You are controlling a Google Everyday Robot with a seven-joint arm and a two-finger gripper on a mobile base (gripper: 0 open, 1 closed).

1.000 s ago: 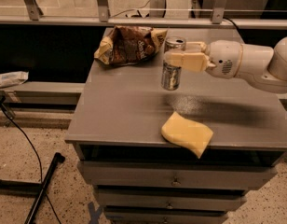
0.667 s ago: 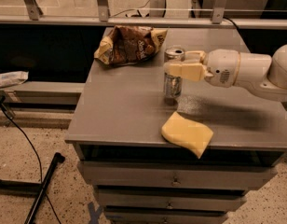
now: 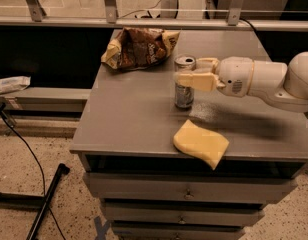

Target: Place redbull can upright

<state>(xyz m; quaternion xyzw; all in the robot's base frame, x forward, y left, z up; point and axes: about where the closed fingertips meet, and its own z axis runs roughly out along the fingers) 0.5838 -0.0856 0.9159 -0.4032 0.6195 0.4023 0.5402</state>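
The redbull can (image 3: pixel 184 93) is a slim silver can with a pull-tab top. It stands upright near the middle of the grey cabinet top (image 3: pixel 129 119). My gripper (image 3: pixel 195 73) reaches in from the right on a white arm, with its cream fingers (image 3: pixel 196 80) around the upper half of the can. The can's base looks to rest on the surface.
A crumpled brown-and-yellow snack bag (image 3: pixel 139 47) lies at the back left of the top. A yellow sponge (image 3: pixel 200 143) lies at the front edge, right of centre. Drawers sit below the top. A black cable and pole lie on the floor at left.
My gripper has lowered the can from a little above the surface down onto the cabinet top and a little toward the front. The bag and sponge have not moved.
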